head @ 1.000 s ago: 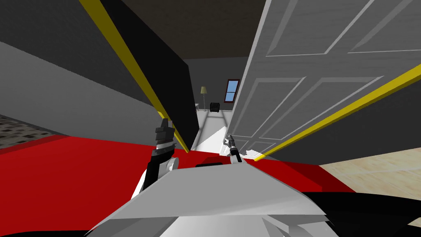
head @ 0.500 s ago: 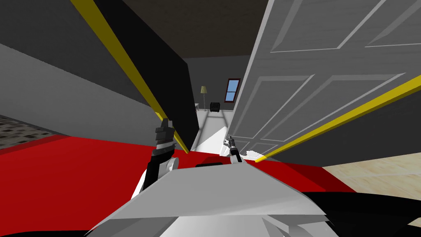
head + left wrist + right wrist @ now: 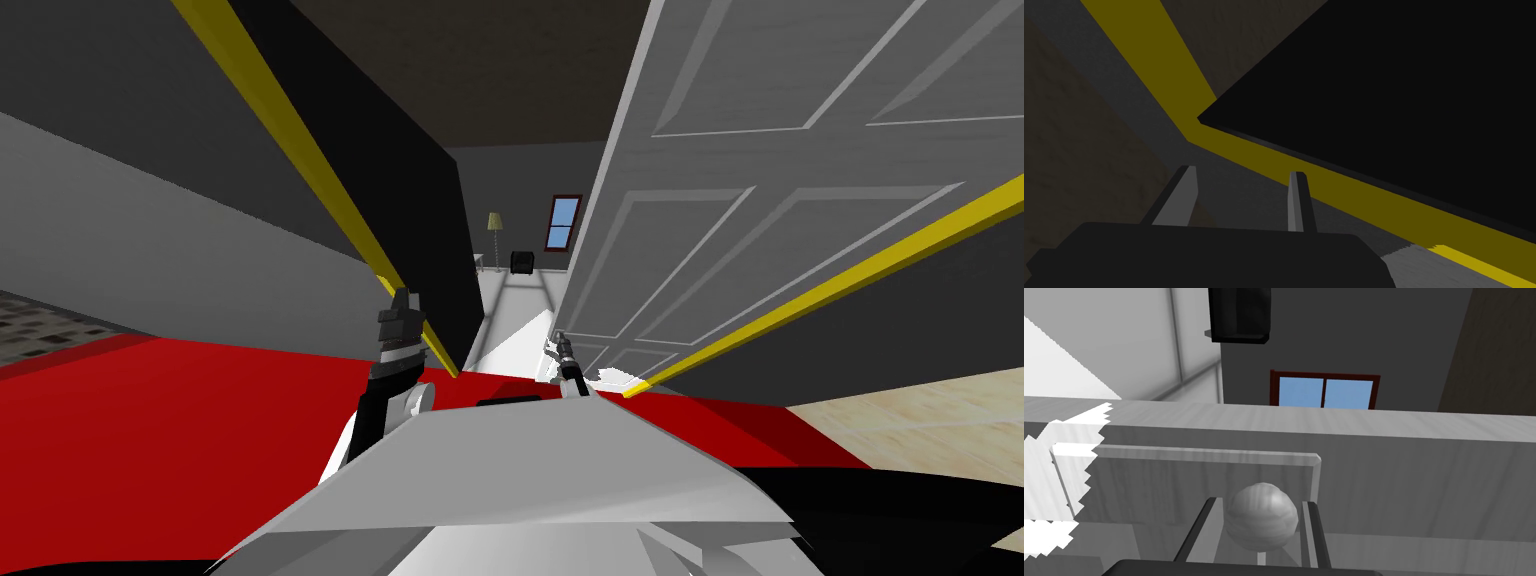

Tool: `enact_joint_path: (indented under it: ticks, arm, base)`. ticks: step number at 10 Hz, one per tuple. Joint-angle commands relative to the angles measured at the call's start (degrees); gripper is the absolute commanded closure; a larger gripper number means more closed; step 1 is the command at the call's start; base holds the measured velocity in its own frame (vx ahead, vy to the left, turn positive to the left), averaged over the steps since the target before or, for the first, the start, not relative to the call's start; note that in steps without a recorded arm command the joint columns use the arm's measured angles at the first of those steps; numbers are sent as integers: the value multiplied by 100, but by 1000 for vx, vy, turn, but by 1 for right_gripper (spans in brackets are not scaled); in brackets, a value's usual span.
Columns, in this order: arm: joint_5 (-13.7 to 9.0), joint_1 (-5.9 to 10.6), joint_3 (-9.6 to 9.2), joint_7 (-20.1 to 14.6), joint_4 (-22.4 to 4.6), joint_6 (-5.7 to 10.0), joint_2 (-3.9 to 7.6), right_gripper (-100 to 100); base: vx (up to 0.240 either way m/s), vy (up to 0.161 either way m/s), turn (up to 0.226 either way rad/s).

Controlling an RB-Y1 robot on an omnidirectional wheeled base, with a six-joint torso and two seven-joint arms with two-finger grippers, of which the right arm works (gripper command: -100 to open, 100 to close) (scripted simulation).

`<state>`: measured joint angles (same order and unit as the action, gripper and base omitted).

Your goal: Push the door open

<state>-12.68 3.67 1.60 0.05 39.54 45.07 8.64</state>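
Jaws of right gripper (image 3: 1261,504) are clamping round grey knob (image 3: 1262,523), seemingly for purchase in swinging pale grey panelled door (image 3: 760,200), standing ajar at right; left gripper (image 3: 1242,175) is idling, fingers apart, near yellow frame strip (image 3: 1174,95).

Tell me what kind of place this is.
Probably a house doorway: a light grey panelled door stands ajar, and beyond it a room holds a red-framed window, a pale floor lamp and a black chair.
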Motion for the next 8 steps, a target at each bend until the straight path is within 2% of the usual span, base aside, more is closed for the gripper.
enact_joint_path:
  ticks: [1,8]
  arm:
    - [-41,42,83,21,17,15,38,100]
    - [-220,40,419,130,-61,37,85,100]
  base:
    - [164,11,-28]
    - [177,13,-35]
